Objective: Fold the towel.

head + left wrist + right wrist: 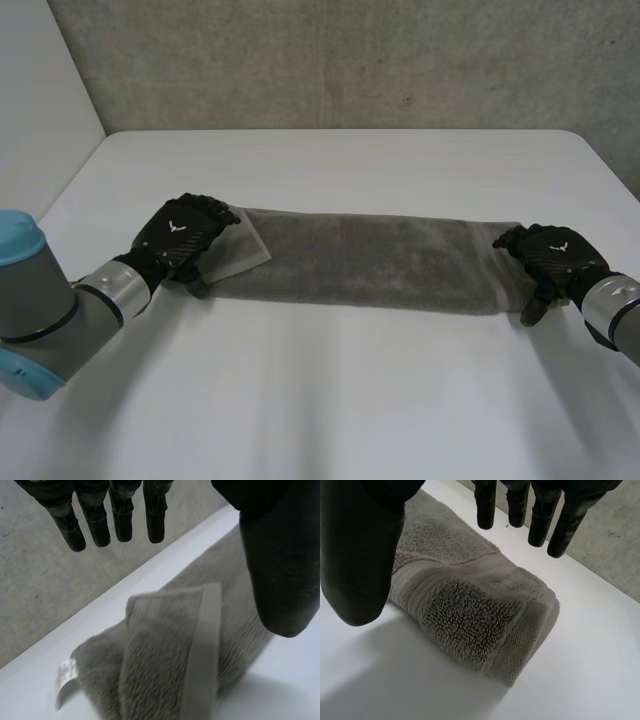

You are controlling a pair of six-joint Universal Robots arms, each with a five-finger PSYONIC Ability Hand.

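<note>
Now towel ends under left hand, right hand; fingers straight, holding nothing.

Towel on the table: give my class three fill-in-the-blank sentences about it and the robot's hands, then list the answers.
1. The left hand and right hand are both ___, fingers straight, gripping nothing.
2. The label at a corner of the towel is ___ in colour.
3. That label is at the towel end beside the robot's ___ hand.
Answers: open; white; left.
</note>
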